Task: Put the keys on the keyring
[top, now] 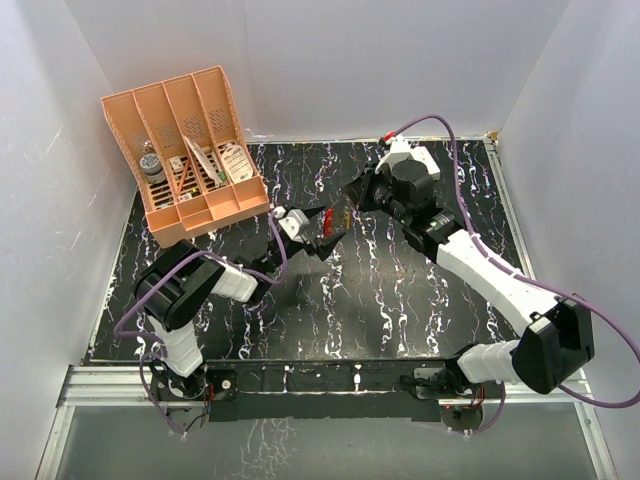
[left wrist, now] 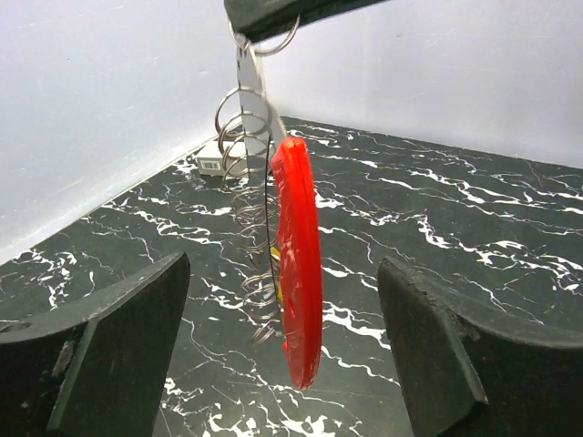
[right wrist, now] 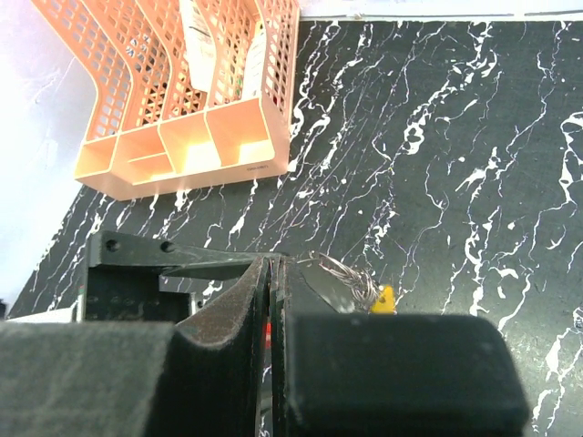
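Top camera looks down from behind; close wrist views share the table (top: pixel 400 300).

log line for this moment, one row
left tool: open, straddling keyring, no contact | right tool: shut on keys, aloft | keyring: hangs below keys

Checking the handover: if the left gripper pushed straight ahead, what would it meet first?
Probably the red keyring, dangling from the right gripper, right between the left gripper's open fingers; depth is unclear.
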Action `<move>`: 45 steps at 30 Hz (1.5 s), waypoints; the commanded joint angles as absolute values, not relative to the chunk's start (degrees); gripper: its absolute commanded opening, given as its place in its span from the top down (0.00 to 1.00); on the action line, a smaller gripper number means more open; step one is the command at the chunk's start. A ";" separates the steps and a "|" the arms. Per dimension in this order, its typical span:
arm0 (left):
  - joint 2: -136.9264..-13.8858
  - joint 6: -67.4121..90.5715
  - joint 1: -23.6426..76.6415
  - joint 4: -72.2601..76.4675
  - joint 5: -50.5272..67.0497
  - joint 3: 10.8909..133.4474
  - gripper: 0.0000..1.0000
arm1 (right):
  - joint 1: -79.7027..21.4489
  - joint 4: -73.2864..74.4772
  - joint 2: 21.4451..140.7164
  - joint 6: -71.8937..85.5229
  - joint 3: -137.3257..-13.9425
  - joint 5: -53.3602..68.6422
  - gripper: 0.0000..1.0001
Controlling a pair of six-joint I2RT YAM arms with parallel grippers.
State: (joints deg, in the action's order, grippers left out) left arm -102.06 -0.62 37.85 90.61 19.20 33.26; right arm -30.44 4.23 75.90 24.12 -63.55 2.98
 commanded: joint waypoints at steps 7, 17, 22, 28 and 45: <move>-103.88 3.46 38.05 98.78 19.04 35.13 0.67 | -30.93 -0.80 71.52 25.06 -62.67 2.25 1.00; -96.30 2.21 38.10 85.99 18.37 36.78 1.00 | -30.93 -0.61 70.82 24.88 -61.28 2.06 1.00; -86.39 -3.35 38.02 46.94 13.92 46.82 1.00 | -30.94 -0.24 69.85 24.49 -59.93 -0.12 0.94; -83.76 -10.22 37.26 10.42 10.22 63.64 1.00 | -30.70 1.24 66.74 22.68 -58.08 -8.01 0.33; -107.92 -18.90 35.19 -55.45 9.90 117.66 1.00 | -21.42 5.41 60.78 20.91 -49.66 -13.20 0.22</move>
State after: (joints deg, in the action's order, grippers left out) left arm -102.85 -17.89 35.62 -37.71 10.20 110.06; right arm -22.46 7.86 61.87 22.06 -52.07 -15.35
